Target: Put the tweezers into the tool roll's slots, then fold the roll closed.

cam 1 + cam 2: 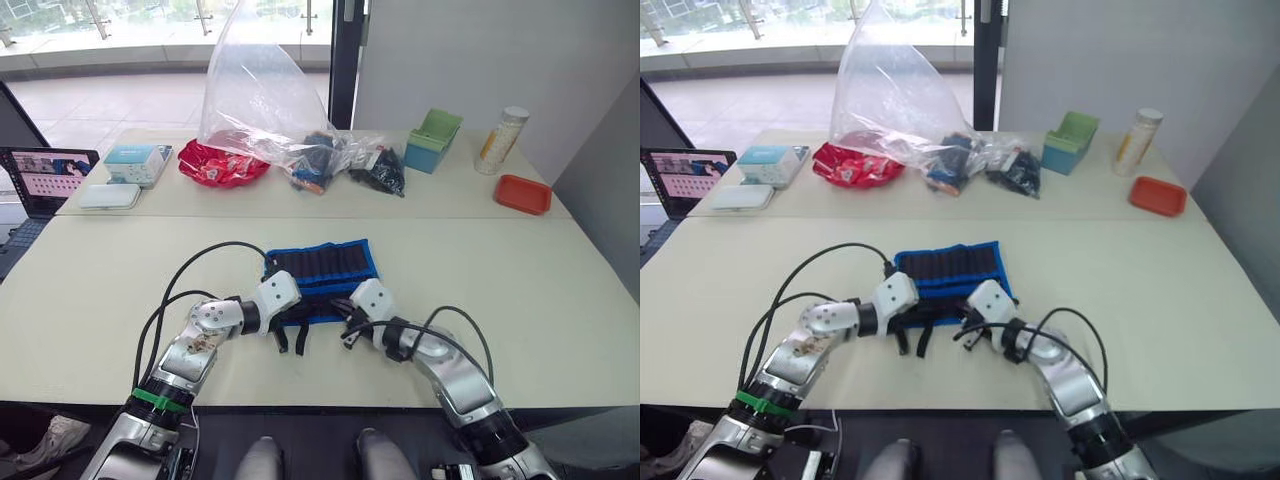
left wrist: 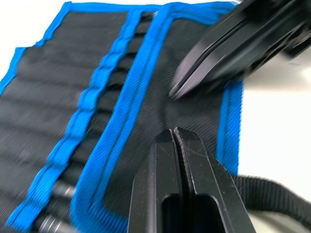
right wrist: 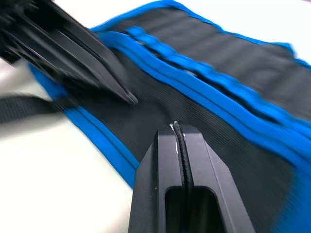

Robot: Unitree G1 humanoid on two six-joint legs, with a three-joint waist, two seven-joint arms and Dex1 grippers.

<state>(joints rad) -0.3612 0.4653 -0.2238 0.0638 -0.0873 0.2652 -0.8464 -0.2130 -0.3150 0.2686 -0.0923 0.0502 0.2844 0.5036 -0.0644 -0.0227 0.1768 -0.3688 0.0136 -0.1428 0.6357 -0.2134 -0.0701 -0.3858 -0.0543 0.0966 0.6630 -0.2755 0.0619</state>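
**Both grippers pinched together at near edge of tool roll**

Left gripper (image 2: pixel 174 133) has its two black fingers pressed together, nothing seen between them, tips over the roll's near fabric flap. Right gripper (image 3: pixel 177 127) likewise closed with no gap, tips on the same flap, pointing toward the left one. In the left eye view both sit at lower centre of frame, left gripper (image 1: pixel 290 338) just left of right gripper (image 1: pixel 349 331), near each other, apart.

Tool roll (image 1: pixel 322 270) lies flat and unrolled at centre of frame on the pale table (image 1: pixel 520 290), blue edging all round. Slots (image 2: pixel 92 104) run in a row under a blue band; tweezers (image 2: pixel 51 223) seem to sit in them, metal ends peeking out, count unclear. Black strap (image 2: pixel 272 194) trails off the roll's near edge onto the table.
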